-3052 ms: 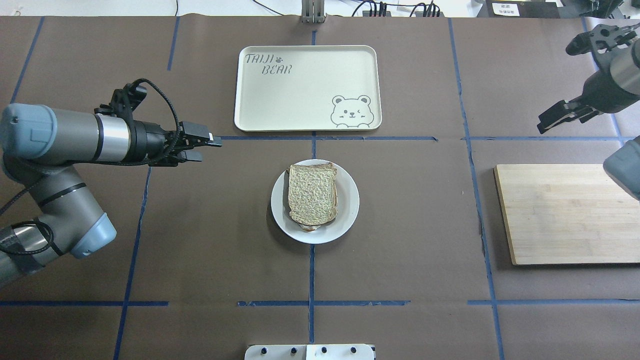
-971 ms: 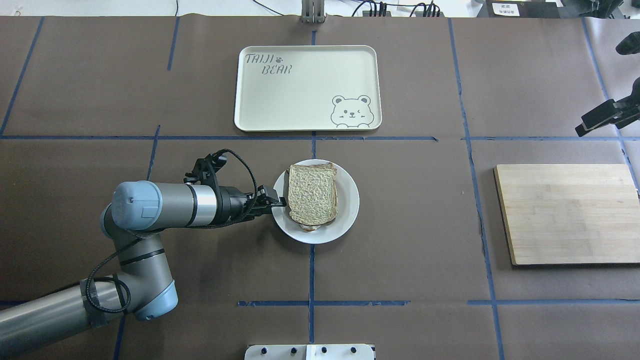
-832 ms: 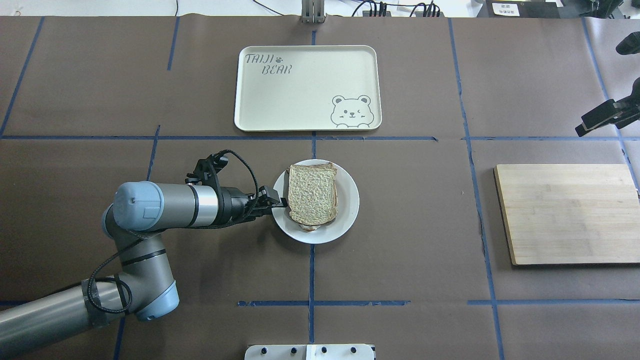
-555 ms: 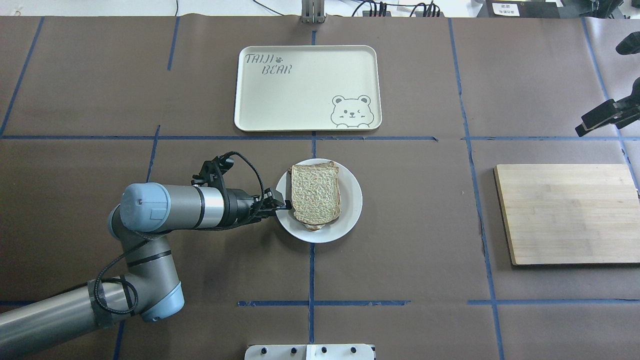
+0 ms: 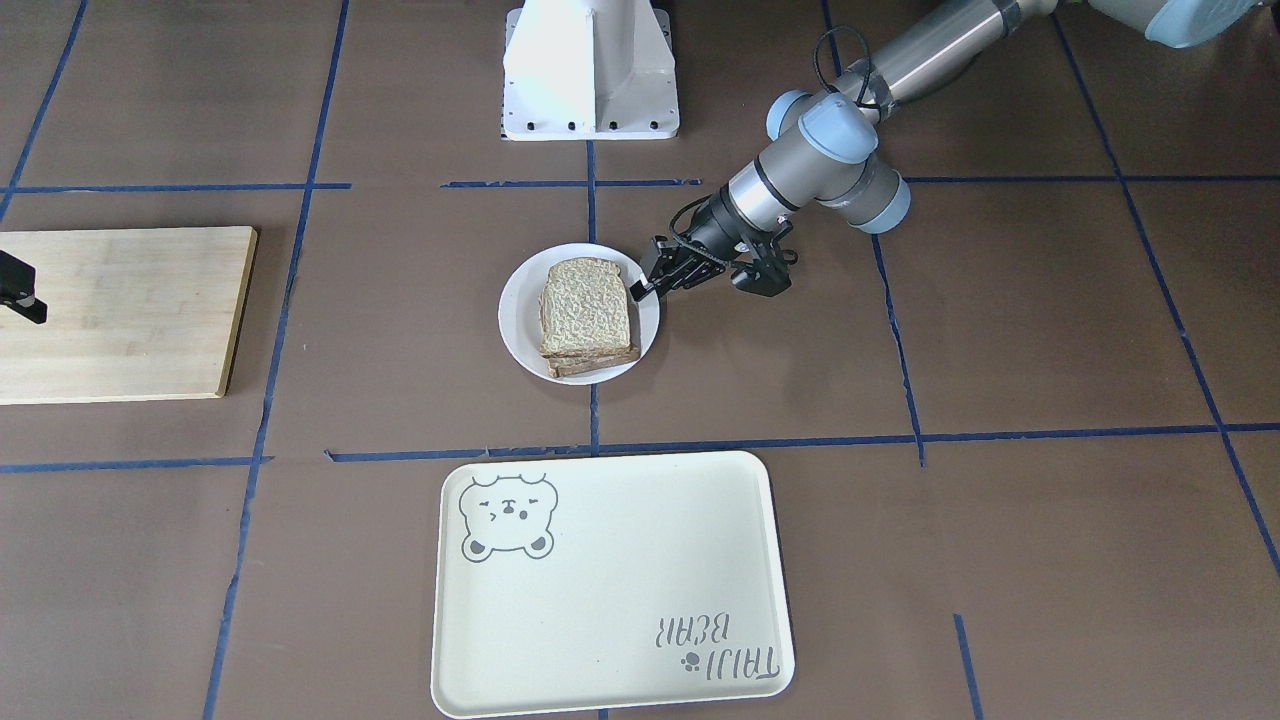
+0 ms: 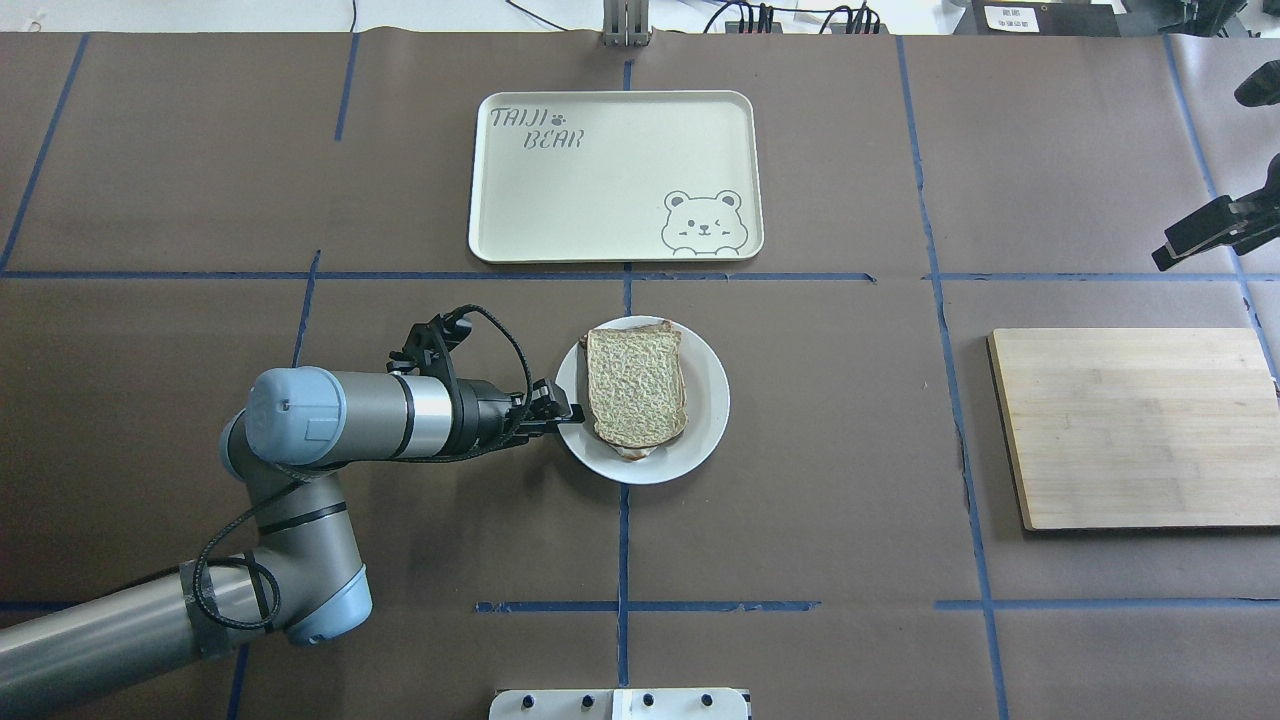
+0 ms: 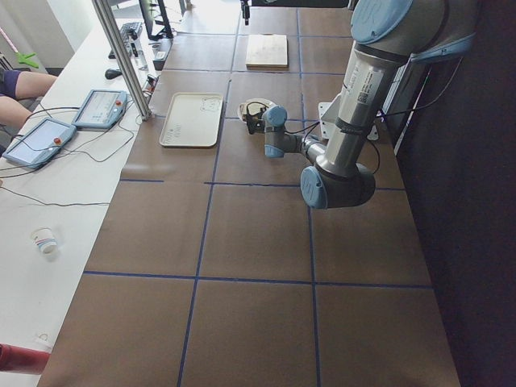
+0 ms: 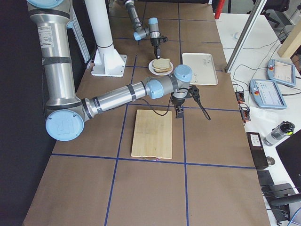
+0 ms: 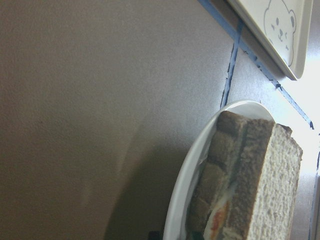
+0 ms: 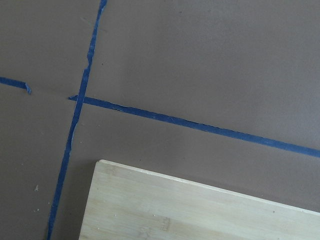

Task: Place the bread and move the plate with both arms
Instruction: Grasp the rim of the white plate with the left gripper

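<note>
The white plate [image 6: 706,420] lies at the table's middle, with the plain bread [image 6: 636,388] on top of a stacked sandwich. In the front view the plate [image 5: 520,312] and bread [image 5: 586,306] show the same. My left gripper [image 6: 570,414] reaches in slanting down from the left and is part open at the plate's left rim; it also shows in the front view [image 5: 637,290]. The left wrist view shows the plate rim [image 9: 185,200] and the bread's crust [image 9: 270,185] close up. My right gripper [image 6: 1168,254] hangs at the far right edge, away from the plate; I cannot tell whether it is open.
A cream bear tray [image 6: 610,175] lies just beyond the plate. A wooden cutting board [image 6: 1135,425] lies at the right, below my right gripper. The white pedestal [image 5: 590,70] stands at the robot's side of the table.
My left arm swung in from the far left and reached the plate's left rim. Since then the plate and bread have slid slightly right. My right arm drew back to the right edge.
</note>
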You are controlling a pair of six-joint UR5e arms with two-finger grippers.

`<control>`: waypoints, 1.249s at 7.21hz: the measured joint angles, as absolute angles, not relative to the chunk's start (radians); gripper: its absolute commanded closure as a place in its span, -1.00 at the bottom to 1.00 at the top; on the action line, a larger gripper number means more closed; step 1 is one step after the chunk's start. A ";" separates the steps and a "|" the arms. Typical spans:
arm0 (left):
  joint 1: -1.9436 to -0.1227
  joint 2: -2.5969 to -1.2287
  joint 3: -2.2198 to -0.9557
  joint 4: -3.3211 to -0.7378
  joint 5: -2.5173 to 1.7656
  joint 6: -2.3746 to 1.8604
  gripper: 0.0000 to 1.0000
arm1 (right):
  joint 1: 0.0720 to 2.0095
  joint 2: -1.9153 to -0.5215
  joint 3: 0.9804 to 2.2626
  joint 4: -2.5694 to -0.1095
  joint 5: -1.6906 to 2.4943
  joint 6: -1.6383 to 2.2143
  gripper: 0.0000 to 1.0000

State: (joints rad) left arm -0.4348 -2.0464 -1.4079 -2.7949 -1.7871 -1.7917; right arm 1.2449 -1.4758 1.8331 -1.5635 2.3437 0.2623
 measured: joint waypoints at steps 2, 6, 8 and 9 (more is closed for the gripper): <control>-0.432 -2.050 -1.402 -2.795 -1.787 -1.792 0.32 | 1.248 -1.476 1.833 -1.564 2.345 0.262 -1.00; -0.422 -2.067 -1.383 -2.795 -1.781 -1.792 0.40 | 1.249 -1.477 1.833 -1.564 2.346 0.262 -1.00; -0.414 -2.071 -1.382 -2.795 -1.769 -1.792 0.97 | 1.251 -1.477 1.833 -1.564 2.346 0.262 -1.00; -0.414 -2.071 -1.385 -2.795 -1.768 -1.794 1.00 | 1.254 -1.477 1.833 -1.565 2.348 0.262 -1.00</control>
